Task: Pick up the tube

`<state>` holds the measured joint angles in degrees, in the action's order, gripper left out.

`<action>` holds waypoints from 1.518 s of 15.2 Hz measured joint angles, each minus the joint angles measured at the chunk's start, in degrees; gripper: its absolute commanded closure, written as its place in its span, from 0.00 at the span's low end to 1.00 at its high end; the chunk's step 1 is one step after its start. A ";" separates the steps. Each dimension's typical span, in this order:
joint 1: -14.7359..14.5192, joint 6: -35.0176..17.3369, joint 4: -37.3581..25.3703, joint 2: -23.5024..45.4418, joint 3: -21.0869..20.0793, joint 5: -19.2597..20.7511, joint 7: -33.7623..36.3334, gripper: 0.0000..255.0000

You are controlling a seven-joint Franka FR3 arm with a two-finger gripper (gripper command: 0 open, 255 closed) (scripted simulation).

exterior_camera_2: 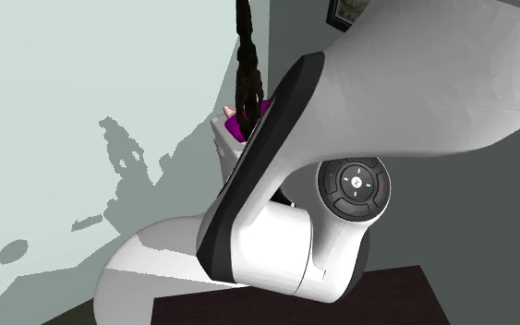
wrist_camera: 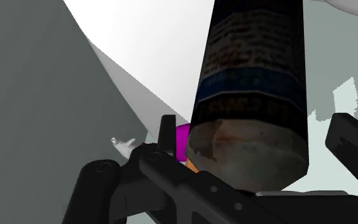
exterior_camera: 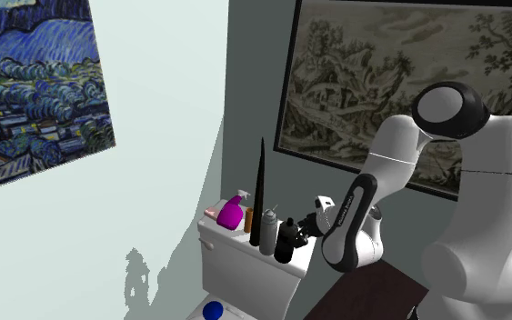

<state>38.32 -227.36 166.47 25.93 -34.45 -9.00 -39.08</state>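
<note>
Home bathroom: in the shoulder view a white toilet cistern [exterior_camera: 245, 268] sits at approx 6 o'clock in the wall corner, w/ a blue patch [exterior_camera: 213, 311] low down in front of it. Toiletries line its lid, i.e. purple spray bottle [exterior_camera: 232, 214], grey can [exterior_camera: 268, 229], black bottle [exterior_camera: 286, 241] & tall dark tube [exterior_camera: 260, 191]. Wall art looks domestic: blue swirly painting [exterior_camera: 35, 82] at 10 o'clock, framed landscape print [exterior_camera: 372, 82] at 1 o'clock.

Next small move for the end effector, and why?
Probably shut the end effector on the dark tube: in the wrist view its fingers stand open either side of the tube's wide end, neither visibly touching. Depth is hard to judge, so close slowly.
</note>
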 measured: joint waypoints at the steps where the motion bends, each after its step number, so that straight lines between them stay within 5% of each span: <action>1: -0.11 -0.12 -0.06 0.16 0.02 -0.02 -0.08 1.00; 10: -0.25 -0.37 -0.18 0.33 0.09 -0.13 -0.19 1.00; 16: 2.62 4.97 2.23 -7.62 -3.16 1.27 3.90 1.00; 23: 9.41 13.48 4.75 -20.38 -7.82 10.87 15.09 1.00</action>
<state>47.73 -213.88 171.22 5.54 -42.27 1.87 -23.99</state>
